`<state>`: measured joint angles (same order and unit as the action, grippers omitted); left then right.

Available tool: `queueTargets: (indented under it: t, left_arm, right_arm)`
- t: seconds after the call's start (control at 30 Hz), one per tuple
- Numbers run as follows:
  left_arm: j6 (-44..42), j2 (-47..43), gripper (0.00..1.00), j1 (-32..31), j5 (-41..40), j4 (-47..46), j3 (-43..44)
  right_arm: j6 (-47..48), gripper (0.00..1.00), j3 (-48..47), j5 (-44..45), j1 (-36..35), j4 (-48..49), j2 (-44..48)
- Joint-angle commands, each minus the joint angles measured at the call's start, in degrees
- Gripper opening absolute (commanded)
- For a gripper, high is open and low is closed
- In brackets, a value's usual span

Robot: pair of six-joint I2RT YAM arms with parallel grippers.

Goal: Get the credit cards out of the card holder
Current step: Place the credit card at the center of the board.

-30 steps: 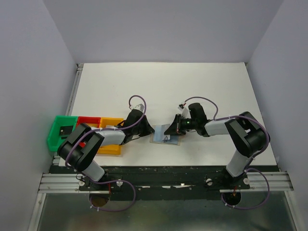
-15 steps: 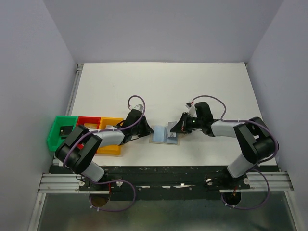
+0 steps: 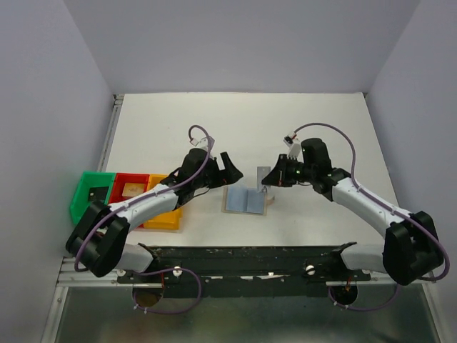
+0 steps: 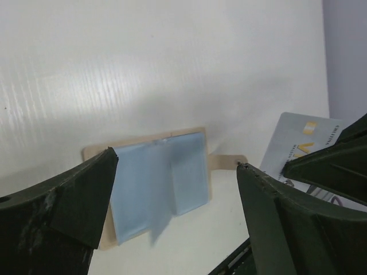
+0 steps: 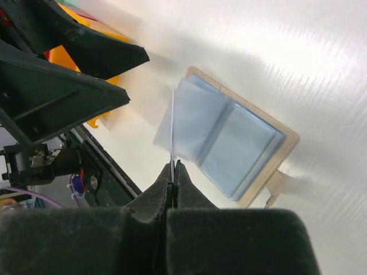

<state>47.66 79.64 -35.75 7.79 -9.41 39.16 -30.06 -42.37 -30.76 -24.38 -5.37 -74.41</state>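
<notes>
Risk watch:
- Card holder (image 3: 246, 200) lies open on white counter (image 3: 178, 121) with nothing pinning it. A snag on a later pull would likely drag holder along.
- Left tool (image 4: 176, 160) hangs over holder, fingers wide apart, gripping nothing.
- Right tool (image 5: 173, 169) sits off holder's far right corner, clamped on silvery-white card (image 4: 298, 148). Thin edge pinch, so card may twist or slip.

Looks:
- Holder flat, two light-blue panels, tan border.
- Card appears clear of holder, gold marks.
- More cards inside: cannot tell.

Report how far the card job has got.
Done: one silvery card is clear of the open card holder. In hand: the right tool pinches it upright; the left tool hangs open. Left: putting it down; whether more cards sit inside is unclear.
</notes>
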Motion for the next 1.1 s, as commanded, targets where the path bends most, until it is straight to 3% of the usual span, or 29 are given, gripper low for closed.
queueTargets:
  t: [0.0, 0.2, 0.33, 0.43, 0.7, 0.93, 1.07]
  left_arm:
    - [-2.39, -6.67, 0.99, -0.02, -1.28, 5.36, 1.63]
    - [-4.59, -14.85, 0.99, 0.77, 1.60, 2.49, -1.79]
    - [-5.91, -17.93, 0.99, 1.47, 14.06, -11.12, -6.54]
    - [-7.66, -18.90, 0.93, 2.17, 21.89, -16.07, -7.08]
    - [-2.24, -22.42, 0.85, 6.39, 36.76, -28.97, -8.56]
    - [5.07, -18.47, 0.74, 7.89, 46.60, -42.78, -9.10]
    - [5.34, -16.09, 0.68, 7.80, 49.51, -40.78, -7.34]
  right_arm:
    - [7.29, 0.01, -3.86, -0.43, -0.14, -11.06, 3.83]
    - [15.28, 0.00, -9.65, -4.73, -4.78, -18.44, 6.65]
    - [17.41, 0.00, -12.73, -13.60, -7.43, -20.47, 7.35]
    - [19.51, 0.00, -15.80, -20.11, -8.75, -23.97, 6.47]
    - [22.33, 0.00, -18.71, -22.67, -11.65, -29.00, 4.72]
    - [23.56, 0.01, -20.64, -24.96, -12.62, -31.45, 4.54]
    - [25.05, 0.00, -22.84, -24.44, -13.76, -34.35, 3.84]
